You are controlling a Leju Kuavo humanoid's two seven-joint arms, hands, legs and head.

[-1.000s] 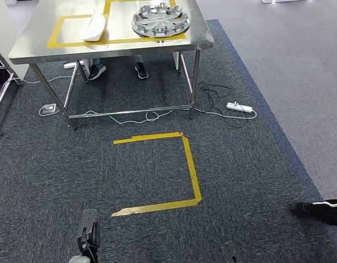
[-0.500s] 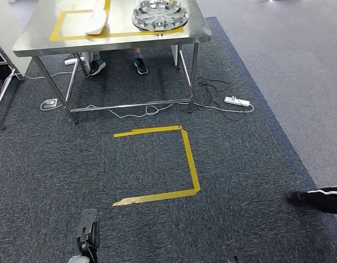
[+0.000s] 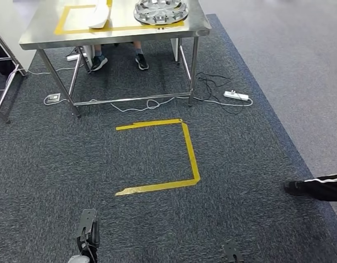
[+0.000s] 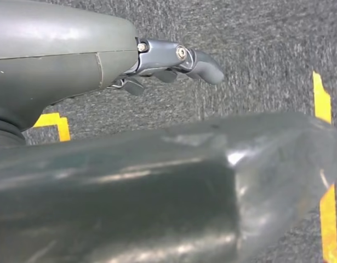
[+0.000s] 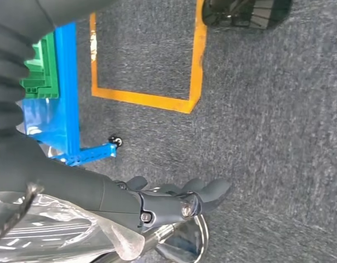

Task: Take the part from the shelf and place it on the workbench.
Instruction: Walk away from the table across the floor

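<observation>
My left hand (image 4: 166,57) hangs low on the left, fingers stretched out over the carpet with nothing in them. Far ahead, the workbench (image 3: 116,35) carries a white piece (image 3: 100,16) and, to its right, a silver wheel cover (image 3: 160,11). Nearer lies a yellow tape square (image 3: 193,159). My right hand (image 5: 170,205) is stretched out empty beside shiny metal in clear plastic, with the blue shelf (image 5: 69,93) nearby. A person's shoe (image 3: 297,188) is on the far right.

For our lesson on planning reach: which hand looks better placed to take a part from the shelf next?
Probably the right hand: its wrist view has the blue shelf close by. The left hand hangs over carpet and yellow tape, fingers holding nothing.
</observation>
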